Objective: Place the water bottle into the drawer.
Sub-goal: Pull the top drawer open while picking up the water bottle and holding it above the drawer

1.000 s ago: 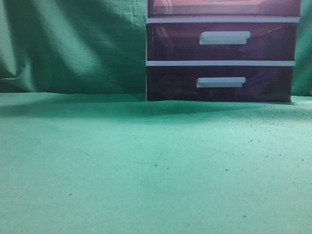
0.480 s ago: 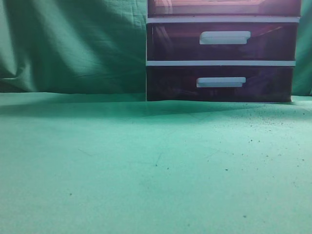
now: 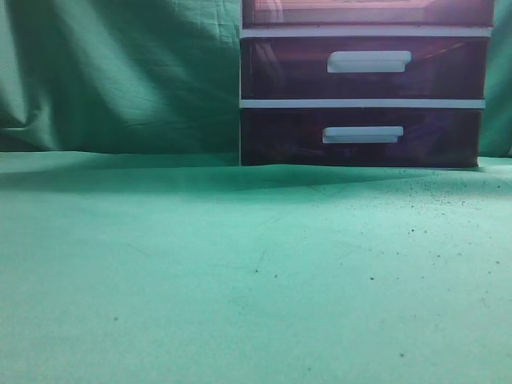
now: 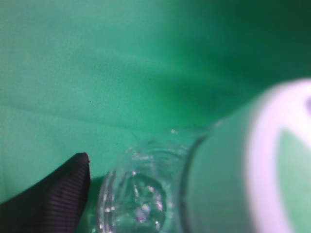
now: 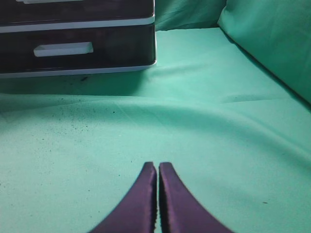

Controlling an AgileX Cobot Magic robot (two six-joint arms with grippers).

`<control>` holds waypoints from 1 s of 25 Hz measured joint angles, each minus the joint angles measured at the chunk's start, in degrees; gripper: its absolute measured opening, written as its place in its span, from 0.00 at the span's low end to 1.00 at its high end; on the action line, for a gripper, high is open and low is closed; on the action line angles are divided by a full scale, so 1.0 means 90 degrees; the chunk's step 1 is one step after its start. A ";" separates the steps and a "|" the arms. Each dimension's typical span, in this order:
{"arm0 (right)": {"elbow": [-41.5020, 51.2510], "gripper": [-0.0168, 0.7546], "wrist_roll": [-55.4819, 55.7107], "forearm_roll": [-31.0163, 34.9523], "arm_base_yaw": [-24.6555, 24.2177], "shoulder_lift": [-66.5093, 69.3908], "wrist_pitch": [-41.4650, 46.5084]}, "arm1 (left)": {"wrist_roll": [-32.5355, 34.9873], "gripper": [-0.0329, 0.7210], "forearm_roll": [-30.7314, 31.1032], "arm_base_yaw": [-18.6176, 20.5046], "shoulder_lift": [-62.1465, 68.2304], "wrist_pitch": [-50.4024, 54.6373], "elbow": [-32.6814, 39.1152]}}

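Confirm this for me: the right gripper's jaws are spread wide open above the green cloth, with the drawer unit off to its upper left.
Not quite. In the right wrist view the right gripper has its jaws closed together, tips nearly touching and holding nothing. The rest stands: it is above the green cloth, and the drawer unit sits to its upper left.

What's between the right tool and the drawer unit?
Only bare green cloth, with dark specks. In the right wrist view, the shut right tool points over it toward the drawer unit; nothing stands between.
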 joint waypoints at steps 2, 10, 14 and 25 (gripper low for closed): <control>0.0000 0.02 0.0000 0.0000 0.0000 0.0000 0.0000 | 0.0000 0.76 -0.0017 0.0000 0.0042 0.0010 -0.0039; 0.0000 0.02 0.0000 0.0000 0.0000 0.0000 0.0000 | 0.0042 0.45 -0.0015 0.0000 0.0032 -0.0009 -0.0067; 0.0000 0.02 0.0000 0.0000 0.0000 0.0000 0.0000 | 0.0199 0.45 -0.0015 0.0000 -0.0155 0.0798 -0.0403; 0.0000 0.02 -0.0014 0.0000 0.0000 0.0000 -0.0053 | 0.0515 0.45 0.0452 -0.1172 -0.1289 0.2558 -0.1953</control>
